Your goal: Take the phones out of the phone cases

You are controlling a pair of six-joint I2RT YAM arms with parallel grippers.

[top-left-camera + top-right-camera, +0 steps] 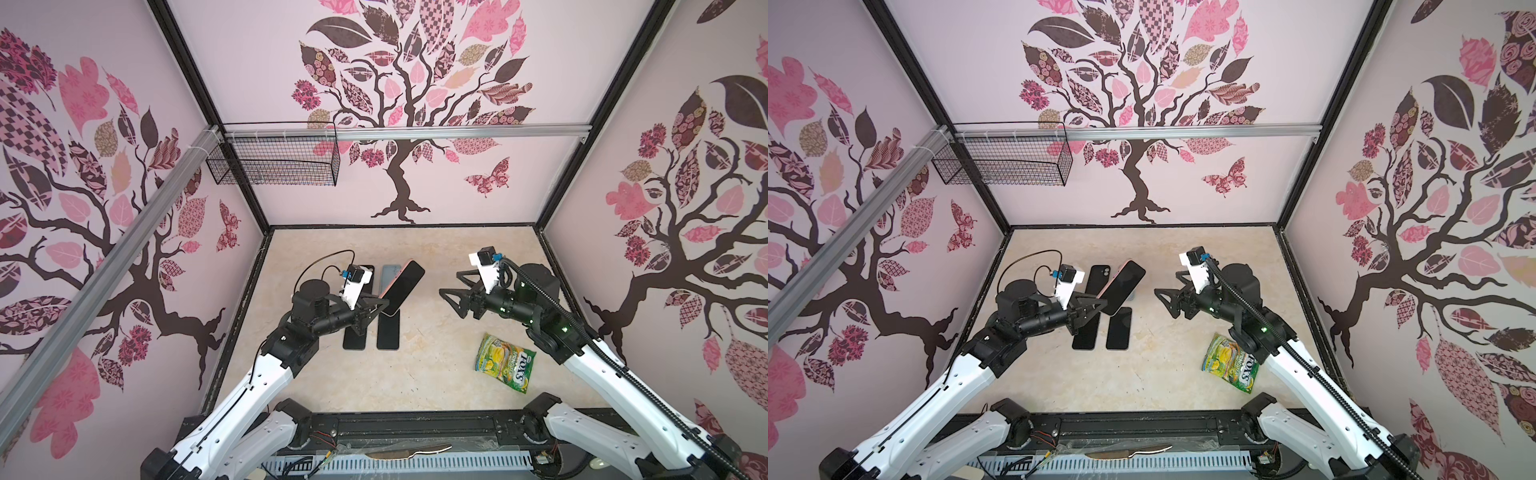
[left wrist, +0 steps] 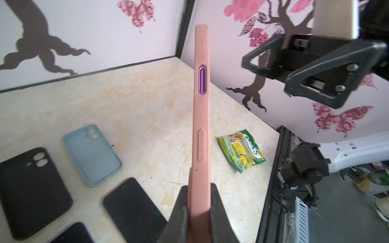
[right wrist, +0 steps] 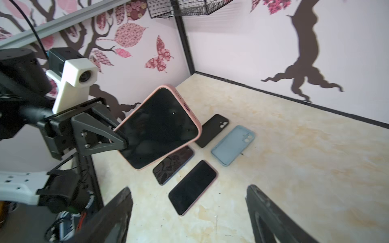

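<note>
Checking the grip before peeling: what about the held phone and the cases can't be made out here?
- Back of the pink phone case: no view shows it. The top and right wrist views face the screen of the phone; the left wrist view sees only an edge.
- Blue case: in both top views, partly behind the held phone.
- Left gripper: finger bases cut off by the left wrist view's bottom edge.

Beige marbled tabletop [image 3: 294,157] bears two bare phones [image 3: 173,165], black case [image 3: 211,130], blue case [image 3: 232,145], green candy bag [image 1: 505,363].
</note>
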